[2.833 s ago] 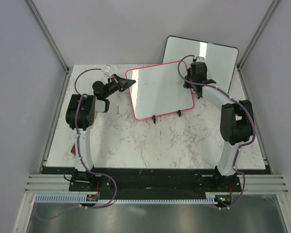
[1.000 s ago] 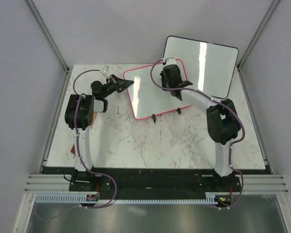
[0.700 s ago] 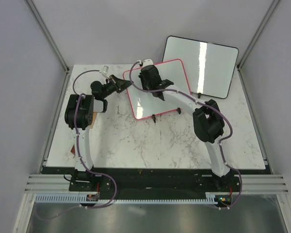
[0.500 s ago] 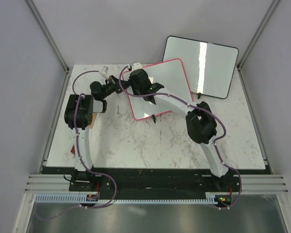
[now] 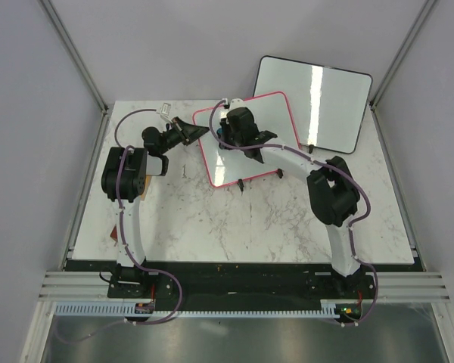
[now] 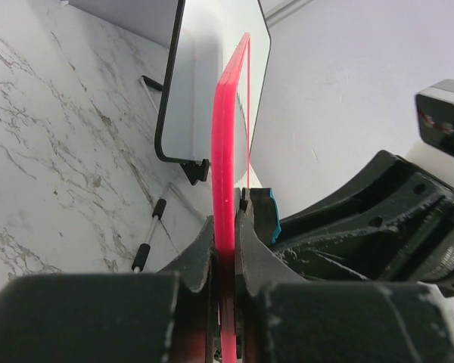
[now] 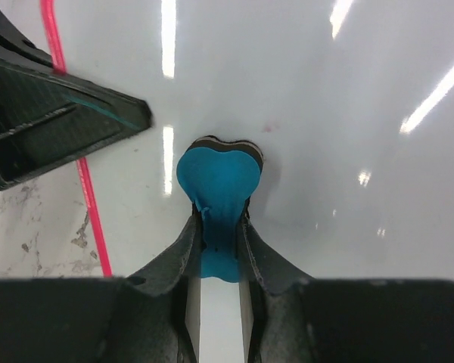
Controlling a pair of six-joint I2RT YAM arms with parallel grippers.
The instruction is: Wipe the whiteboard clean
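We have the left gripper (image 6: 227,231) pinched shut on the left rim of the pink-framed whiteboard (image 5: 278,121), which sits at the back of the marble table (image 5: 234,227). We judge this braces it against the wiping. Our right gripper (image 7: 216,227) clamps a blue heart-shaped eraser (image 7: 218,175), pressed to the board's left half. Glare makes leftover marks hard to tell.
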